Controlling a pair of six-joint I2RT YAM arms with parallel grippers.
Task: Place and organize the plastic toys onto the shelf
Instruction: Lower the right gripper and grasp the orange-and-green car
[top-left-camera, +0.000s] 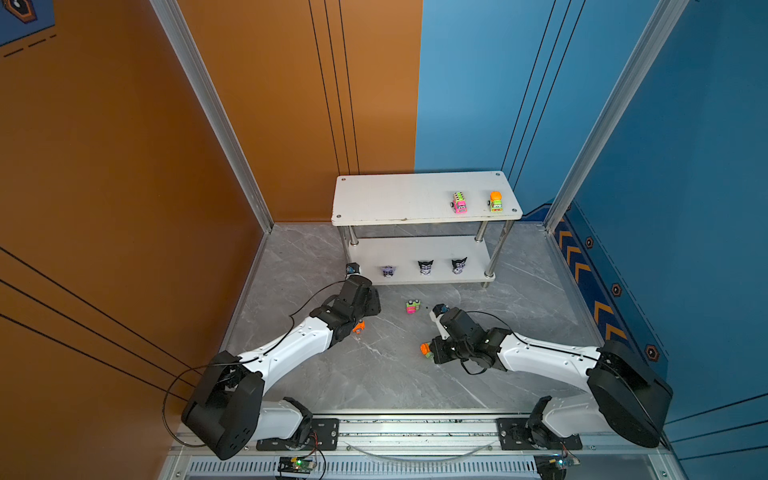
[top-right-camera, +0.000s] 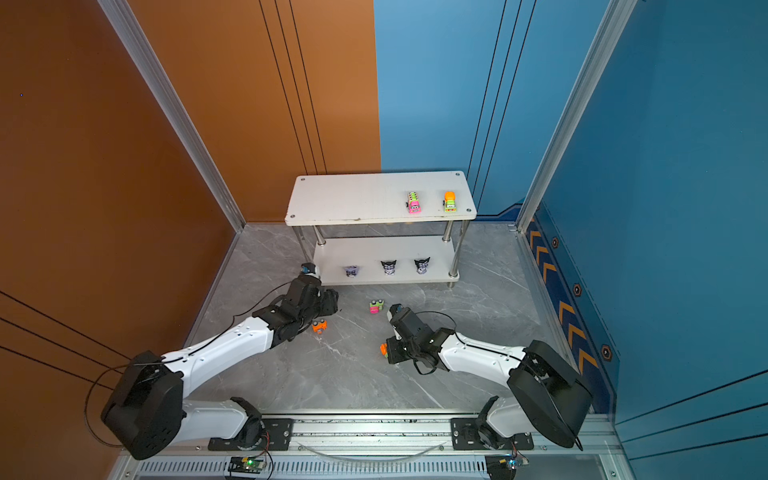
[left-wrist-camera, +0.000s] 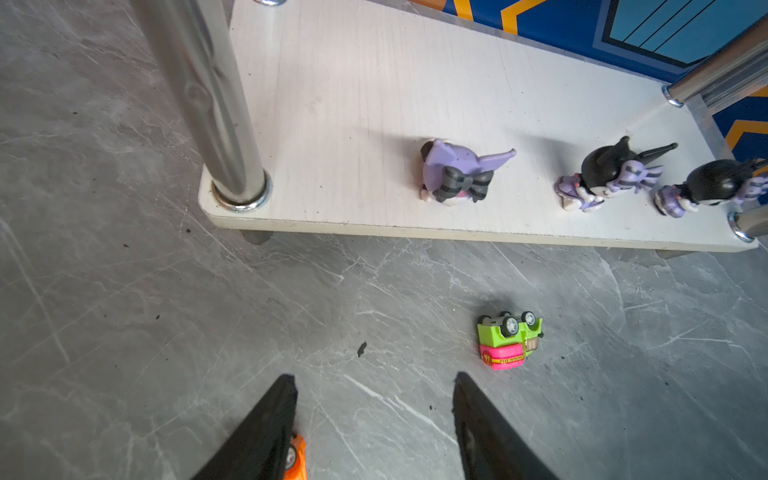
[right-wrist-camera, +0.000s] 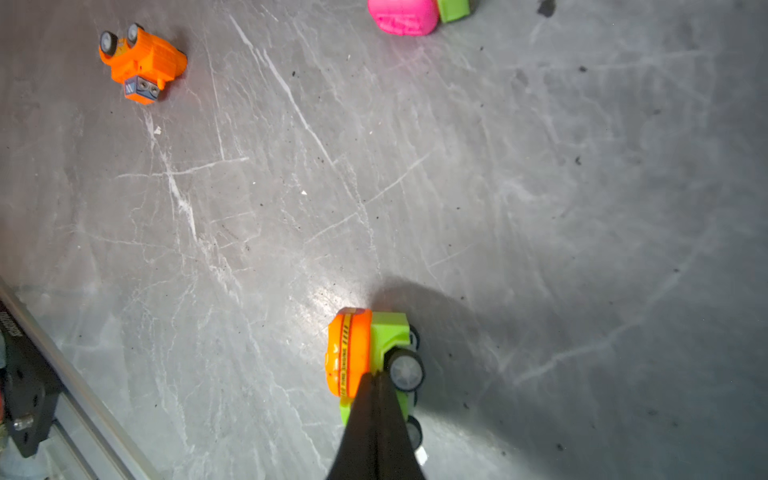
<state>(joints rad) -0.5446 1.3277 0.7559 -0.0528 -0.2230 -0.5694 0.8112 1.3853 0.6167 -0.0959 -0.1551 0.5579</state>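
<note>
Sorting toys: three cars off the shelf

The shelf (top-left-camera: 395, 199) carries three figurines (left-wrist-camera: 457, 174) in a row on its lower tier and two cars (top-left-camera: 459, 203) on the right of its top tier. The left gripper (left-wrist-camera: 372, 376) is low near the shelf's left end, fingers wide and empty, with the orange car (right-wrist-camera: 141, 62) just beside one finger. The green-pink car (left-wrist-camera: 509, 338) lies overturned on the floor. The right gripper (right-wrist-camera: 374, 376) has its fingers pressed together, tips at the orange-green car (right-wrist-camera: 353, 353).
</note>
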